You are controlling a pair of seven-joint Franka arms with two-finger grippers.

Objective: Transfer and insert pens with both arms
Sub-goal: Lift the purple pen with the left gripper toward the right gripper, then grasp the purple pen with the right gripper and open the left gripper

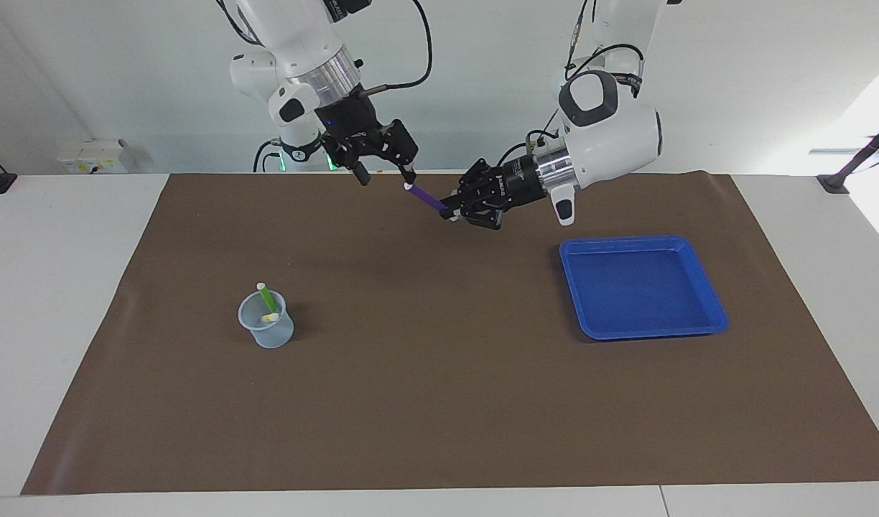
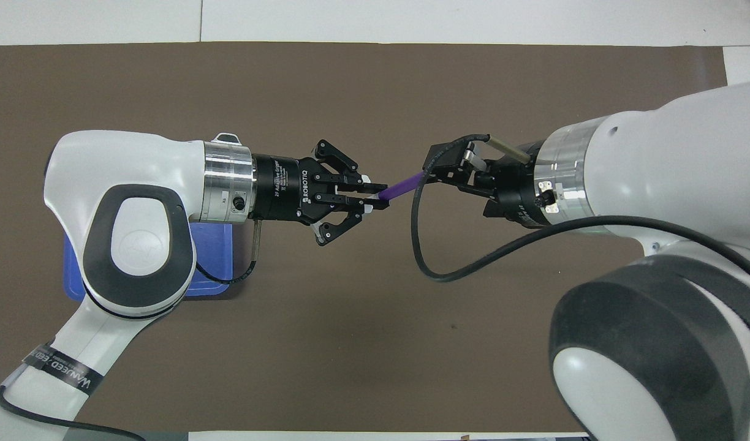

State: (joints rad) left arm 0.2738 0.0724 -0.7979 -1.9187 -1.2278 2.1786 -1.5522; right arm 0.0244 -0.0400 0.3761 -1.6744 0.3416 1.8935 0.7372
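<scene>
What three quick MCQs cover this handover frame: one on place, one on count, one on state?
1. The cup stands toward:
A. the right arm's end of the table
B. the left arm's end
C. inside the tray

2. Pens in the cup:
A. none
B. two
C. three

3. The purple pen is:
A. lying in the blue tray
B. standing in the cup
C. held by the shut left gripper, its cap end at the open right gripper

Key: A, it sits on the right arm's side; B, green and yellow show; C, it hangs in midair between the grippers.
</scene>
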